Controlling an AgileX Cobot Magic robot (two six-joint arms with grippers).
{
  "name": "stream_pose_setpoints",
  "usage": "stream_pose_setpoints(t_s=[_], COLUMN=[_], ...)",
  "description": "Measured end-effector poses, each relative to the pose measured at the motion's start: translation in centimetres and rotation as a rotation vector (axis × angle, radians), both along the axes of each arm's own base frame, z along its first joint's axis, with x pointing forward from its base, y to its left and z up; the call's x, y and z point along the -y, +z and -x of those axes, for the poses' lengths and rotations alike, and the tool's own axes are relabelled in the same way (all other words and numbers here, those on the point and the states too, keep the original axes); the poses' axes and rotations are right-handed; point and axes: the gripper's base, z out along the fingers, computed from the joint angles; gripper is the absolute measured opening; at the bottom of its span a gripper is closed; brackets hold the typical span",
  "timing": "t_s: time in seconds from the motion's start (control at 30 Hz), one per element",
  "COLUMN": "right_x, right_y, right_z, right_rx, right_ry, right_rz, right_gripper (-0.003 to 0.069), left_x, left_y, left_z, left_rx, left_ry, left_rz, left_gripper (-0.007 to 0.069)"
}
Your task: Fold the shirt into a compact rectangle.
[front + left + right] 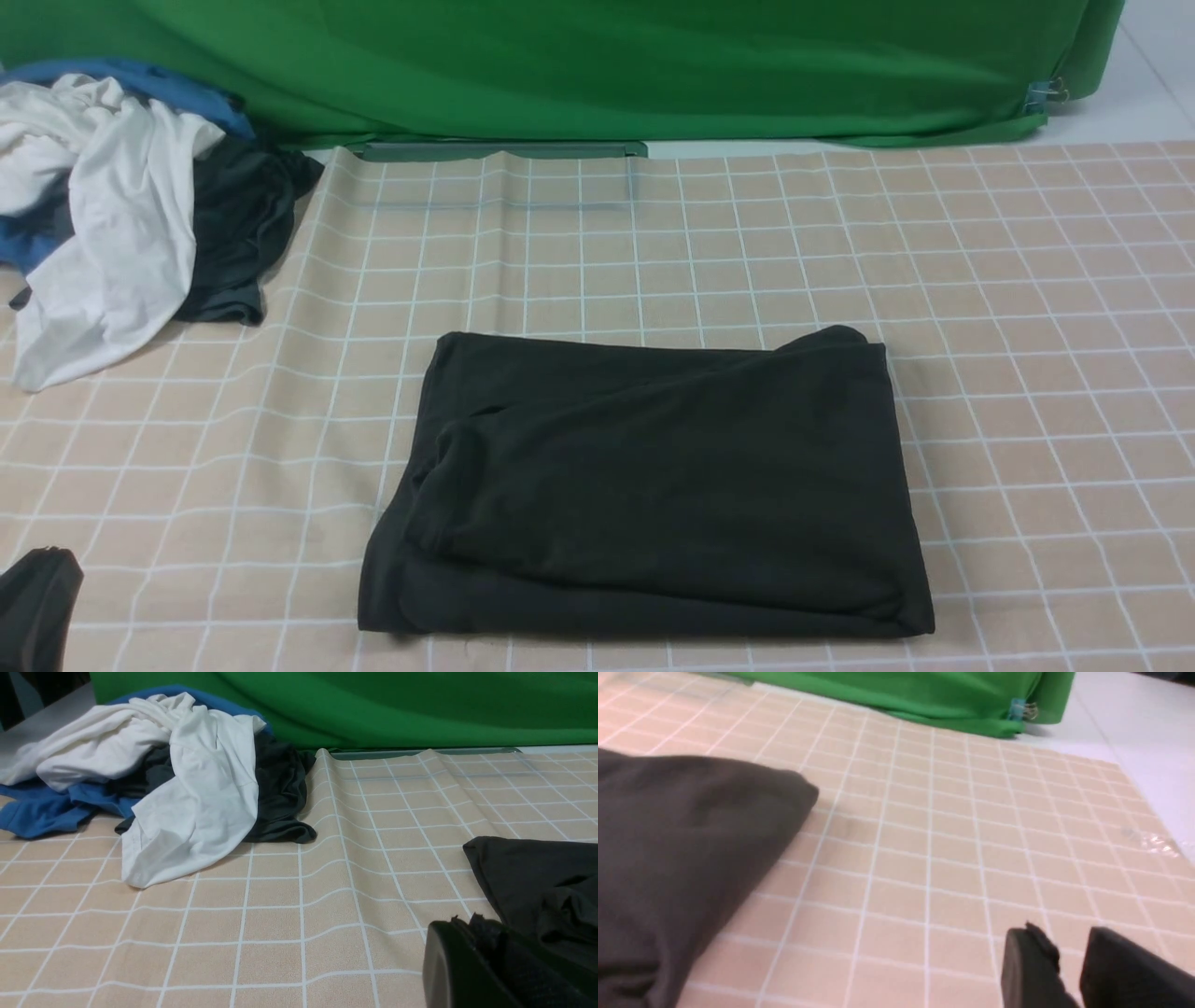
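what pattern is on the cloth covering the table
A white grid on beige; the table cloth shows it best in the front view.

A beige tablecloth [1027, 308] with a white grid is spread over the table. A green curtain [597, 65] is hung behind it, and white floor [1153, 75] is seen beyond.

No readable text, labels, brands, numbers or signs anywhere I look. My folded black shirt [653, 485] shows plain fabric only, no print facing up. Clothes pile [121, 205], checked tablecloth [1027, 280], green backdrop [597, 65]: all blank. Clip on backdrop corner too small to read.
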Motion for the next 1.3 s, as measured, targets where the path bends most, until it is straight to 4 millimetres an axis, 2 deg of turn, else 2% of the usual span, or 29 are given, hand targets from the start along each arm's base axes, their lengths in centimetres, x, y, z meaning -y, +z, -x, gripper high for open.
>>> stream_pose_setpoints(t_s=[1.3], right_x=[0.02], right_y=[0.17], right_z=[-0.02], right_rx=[0.020], right_ry=[-0.004], right_rz=[-0.001], right_gripper=[0.0235], left_x=[0.00], left_y=[0.00], left_z=[0.00], left_rx=[0.000], left_ry=[0.000], left_rz=[0.000], left_gripper=[0.0020])
